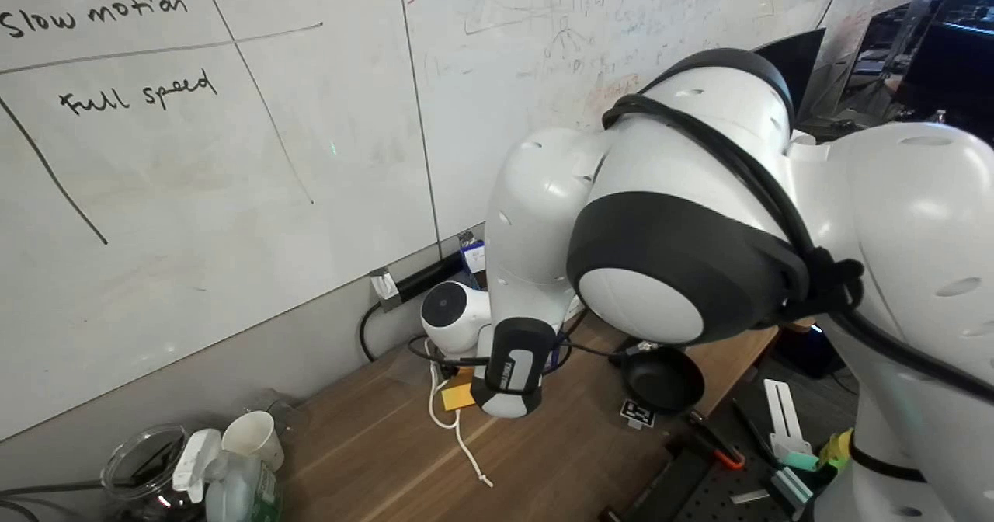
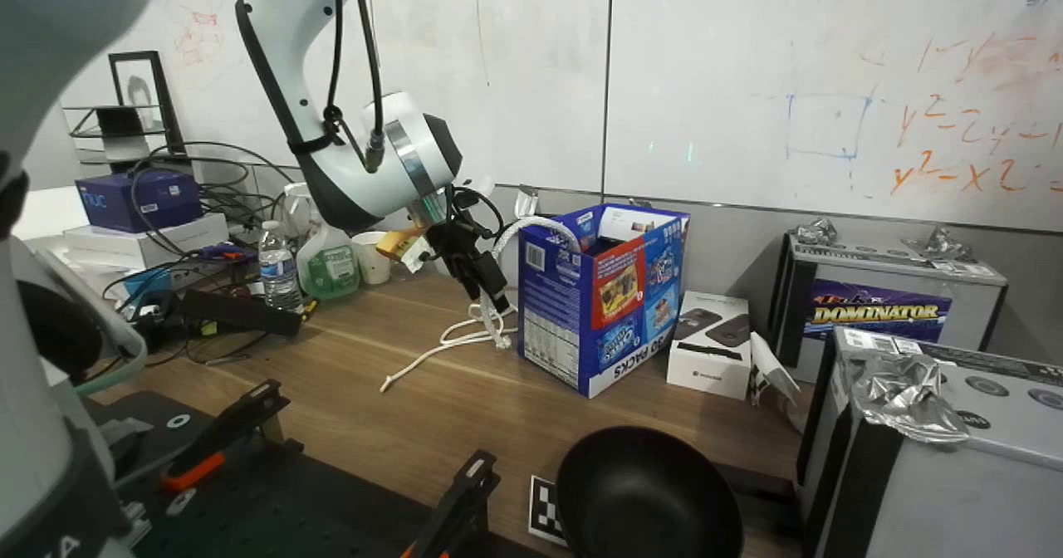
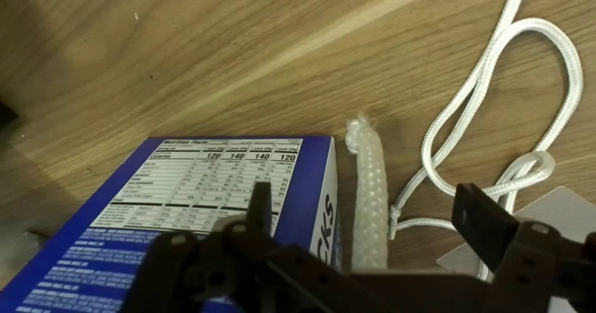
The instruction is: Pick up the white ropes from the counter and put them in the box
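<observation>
The blue box (image 2: pixel 602 292) stands upright on the brown wood counter (image 2: pixel 465 413), its top open. In an exterior view it is mostly hidden behind the arm. A thick white rope (image 2: pixel 544 222) arches out over the box's rim and down beside my gripper (image 2: pixel 488 282). Thin white ropes (image 2: pixel 448 344) lie looped on the counter beside the box. In the wrist view my gripper (image 3: pixel 363 187) is open. The thick rope (image 3: pixel 370 201) runs between its fingers, not clamped. The left finger overlaps the box (image 3: pixel 302 182); the right finger is over the thin ropes (image 3: pixel 482 71).
A white carton (image 2: pixel 706 367) stands right of the box, with large battery-like units (image 2: pixel 880 292) beyond. A black pan (image 2: pixel 648 491) is in front. A spray bottle (image 2: pixel 330 261) and a cup (image 2: pixel 372 259) stand at the back left. A whiteboard (image 2: pixel 531 85) backs the counter.
</observation>
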Robot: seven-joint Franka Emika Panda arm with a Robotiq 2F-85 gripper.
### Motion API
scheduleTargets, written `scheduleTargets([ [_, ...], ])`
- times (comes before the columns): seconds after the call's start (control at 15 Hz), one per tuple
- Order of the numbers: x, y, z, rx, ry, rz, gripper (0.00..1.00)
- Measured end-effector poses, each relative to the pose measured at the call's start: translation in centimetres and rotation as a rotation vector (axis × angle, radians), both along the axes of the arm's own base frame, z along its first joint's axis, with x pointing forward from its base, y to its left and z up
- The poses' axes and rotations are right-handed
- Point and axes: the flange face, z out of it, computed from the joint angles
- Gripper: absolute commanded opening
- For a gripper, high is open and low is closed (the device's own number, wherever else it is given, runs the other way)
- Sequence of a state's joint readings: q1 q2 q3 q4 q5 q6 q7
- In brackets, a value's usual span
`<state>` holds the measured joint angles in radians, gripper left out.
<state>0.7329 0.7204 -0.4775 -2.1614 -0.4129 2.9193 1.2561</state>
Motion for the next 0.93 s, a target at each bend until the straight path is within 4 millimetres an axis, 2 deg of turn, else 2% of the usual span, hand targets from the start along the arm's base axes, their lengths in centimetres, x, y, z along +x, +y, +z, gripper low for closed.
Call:
scheduleTargets([
  [0.2, 0.04, -0.19, -0.27, 0.002, -0.007, -0.007, 1.00],
  [0.27, 0.02, -0.19, -0.35, 0.002, -0.008, -0.011, 0.75],
  [0.4, -0.02, -0.07, -0.44, 0.006, -0.010, -0.019, 0.66],
  [0.8, -0.12, 0.48, -0.47, 0.003, -0.015, -0.018, 0.20],
  [0.93, -0.14, 0.65, -0.46, 0.003, -0.016, -0.015, 0.14],
])
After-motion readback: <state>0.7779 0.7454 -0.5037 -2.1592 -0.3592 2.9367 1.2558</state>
